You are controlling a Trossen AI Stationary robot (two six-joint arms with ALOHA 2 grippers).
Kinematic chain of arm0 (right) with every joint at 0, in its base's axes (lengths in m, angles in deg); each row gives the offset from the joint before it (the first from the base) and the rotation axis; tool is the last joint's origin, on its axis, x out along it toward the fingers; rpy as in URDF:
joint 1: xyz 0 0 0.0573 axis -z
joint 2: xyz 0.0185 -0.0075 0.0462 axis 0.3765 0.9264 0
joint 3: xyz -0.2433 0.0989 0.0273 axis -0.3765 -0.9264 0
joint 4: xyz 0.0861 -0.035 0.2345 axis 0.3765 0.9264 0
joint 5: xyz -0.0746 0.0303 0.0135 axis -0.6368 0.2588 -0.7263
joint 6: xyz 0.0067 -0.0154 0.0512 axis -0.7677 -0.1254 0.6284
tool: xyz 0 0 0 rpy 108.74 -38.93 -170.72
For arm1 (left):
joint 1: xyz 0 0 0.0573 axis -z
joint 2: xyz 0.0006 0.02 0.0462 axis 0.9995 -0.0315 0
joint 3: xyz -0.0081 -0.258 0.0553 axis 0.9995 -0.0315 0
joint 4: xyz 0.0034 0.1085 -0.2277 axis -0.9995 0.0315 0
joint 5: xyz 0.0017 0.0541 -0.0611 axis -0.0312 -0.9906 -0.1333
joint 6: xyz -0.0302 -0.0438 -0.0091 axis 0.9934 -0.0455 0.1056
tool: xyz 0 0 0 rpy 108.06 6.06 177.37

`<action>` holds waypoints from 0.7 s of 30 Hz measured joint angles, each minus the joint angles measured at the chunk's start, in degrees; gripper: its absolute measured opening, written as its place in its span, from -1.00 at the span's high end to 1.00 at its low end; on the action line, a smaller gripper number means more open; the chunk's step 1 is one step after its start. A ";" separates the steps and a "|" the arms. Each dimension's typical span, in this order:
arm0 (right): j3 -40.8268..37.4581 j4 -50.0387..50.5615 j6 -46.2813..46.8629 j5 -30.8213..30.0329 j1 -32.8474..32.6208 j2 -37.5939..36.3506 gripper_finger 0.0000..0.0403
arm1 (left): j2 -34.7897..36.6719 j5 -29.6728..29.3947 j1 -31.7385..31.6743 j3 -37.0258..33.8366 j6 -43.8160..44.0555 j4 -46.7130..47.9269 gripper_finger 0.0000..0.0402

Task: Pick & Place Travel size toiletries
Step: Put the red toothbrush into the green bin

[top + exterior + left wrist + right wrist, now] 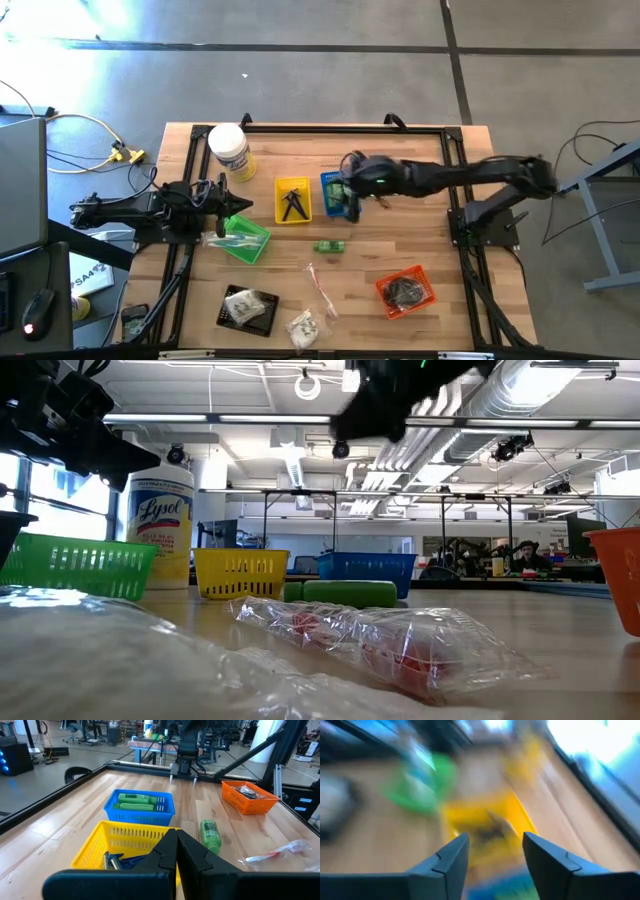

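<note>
It was a large open lab or workshop hall. Behind the wooden table point(560, 610), the low view showed exposed ducts point(520, 400) and pipes under a bare ceiling at twelve o'clock, more framed workbenches point(400, 520), and a seated person point(525, 555) at three o'clock. Loose cables point(70, 125) lay on the concrete floor point(300, 70)

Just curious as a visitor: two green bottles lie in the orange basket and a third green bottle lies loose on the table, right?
Not quite. The two green bottles lie in the blue basket, as the left wrist view shows. The orange basket holds dark items. The third green bottle does lie loose on the table.
</note>
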 joint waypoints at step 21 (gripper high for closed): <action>-43.00 -35.77 4.52 9.72 -9.52 -47.69 0.98 | -0.22 1.66 0.01 -0.06 0.00 0.31 1.00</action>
